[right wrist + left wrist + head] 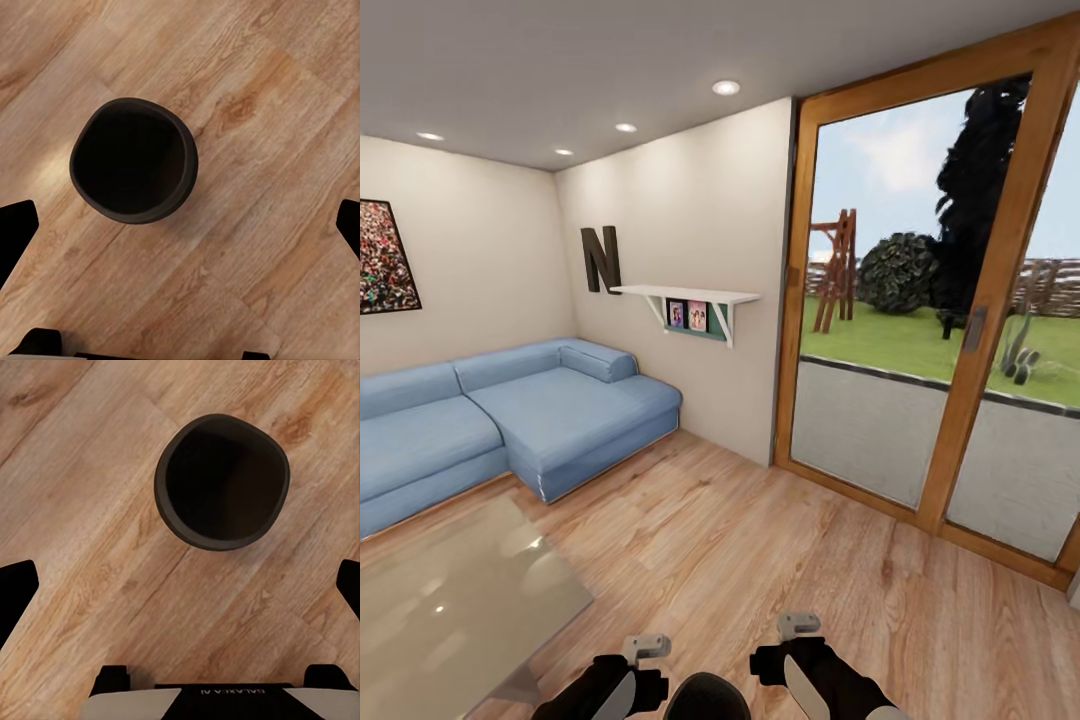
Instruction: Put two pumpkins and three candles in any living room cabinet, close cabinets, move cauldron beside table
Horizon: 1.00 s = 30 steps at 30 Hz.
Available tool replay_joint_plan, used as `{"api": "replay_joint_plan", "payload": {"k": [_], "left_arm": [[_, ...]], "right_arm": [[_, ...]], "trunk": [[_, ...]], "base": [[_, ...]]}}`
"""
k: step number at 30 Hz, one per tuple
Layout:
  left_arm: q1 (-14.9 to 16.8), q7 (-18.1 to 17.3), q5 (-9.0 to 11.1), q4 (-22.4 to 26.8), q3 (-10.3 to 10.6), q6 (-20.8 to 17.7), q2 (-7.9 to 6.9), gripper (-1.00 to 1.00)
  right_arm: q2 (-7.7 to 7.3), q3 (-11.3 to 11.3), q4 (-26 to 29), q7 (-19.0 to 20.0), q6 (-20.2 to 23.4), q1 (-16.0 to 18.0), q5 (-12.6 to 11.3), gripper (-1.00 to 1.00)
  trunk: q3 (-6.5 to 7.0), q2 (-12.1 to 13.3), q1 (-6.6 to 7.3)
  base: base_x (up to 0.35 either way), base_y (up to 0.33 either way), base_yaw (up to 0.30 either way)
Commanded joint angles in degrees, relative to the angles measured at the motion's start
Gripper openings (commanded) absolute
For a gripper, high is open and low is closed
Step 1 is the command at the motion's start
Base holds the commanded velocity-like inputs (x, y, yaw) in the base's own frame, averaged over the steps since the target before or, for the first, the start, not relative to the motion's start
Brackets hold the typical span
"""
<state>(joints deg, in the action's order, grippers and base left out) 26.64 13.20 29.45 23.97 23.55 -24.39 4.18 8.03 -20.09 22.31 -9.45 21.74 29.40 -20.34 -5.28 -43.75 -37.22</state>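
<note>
Head view: cauldron (705, 697) sits on the plank floor (740, 560) between the left gripper (645, 648) and right gripper (798, 628), near the coffee table (450, 600); both pincers gape wide, holding nothing, so nudging it tableward looks next; a wall letter "N" (600, 259) is legible.

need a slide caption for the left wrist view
Left wrist camera looking down past the open left gripper at the empty black cauldron standing on the wood-plank floor.
</note>
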Motion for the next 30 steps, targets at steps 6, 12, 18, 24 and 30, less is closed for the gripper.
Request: {"api": "replay_joint_plan", "payload": {"k": [6, 12, 18, 24, 30], "left_arm": [[0.05, 0.52, 0.61, 0.11, 0.46, 0.47, -0.05, 1.00], [0.06, 0.52, 0.61, 0.11, 0.47, 0.67, -0.01, 1.00], [0.07, 0.52, 0.61, 0.13, 0.48, 0.93, 0.03, 1.00], [0.08, 0.52, 0.61, 0.17, 0.45, 1.00, 0.04, 1.00], [0.07, 0.52, 0.61, 0.18, 0.44, 1.01, 0.04, 1.00]], "right_arm": [[0.00, -0.48, 0.11, -0.48, 0.23, 0.05, -0.58, 1.00], [0.08, -0.48, 0.11, -0.48, 0.23, 0.05, -0.58, 1.00], [0.13, -0.48, 0.11, -0.48, 0.23, 0.05, -0.59, 1.00], [0.14, -0.48, 0.11, -0.48, 0.23, 0.05, -0.58, 1.00], [0.14, -0.48, 0.11, -0.48, 0.23, 0.05, -0.58, 1.00]], "trunk": [[-1.18, -2.51, -1.34], [-2.26, -4.91, -2.66], [-3.34, -7.32, -3.98], [-4.41, -9.72, -5.29], [-5.49, -12.13, -6.61]], "base": [[0.000, 0.000, 0.000], [0.000, 0.000, 0.000], [0.000, 0.000, 0.000], [0.000, 0.000, 0.000], [0.000, 0.000, 0.000]]}}
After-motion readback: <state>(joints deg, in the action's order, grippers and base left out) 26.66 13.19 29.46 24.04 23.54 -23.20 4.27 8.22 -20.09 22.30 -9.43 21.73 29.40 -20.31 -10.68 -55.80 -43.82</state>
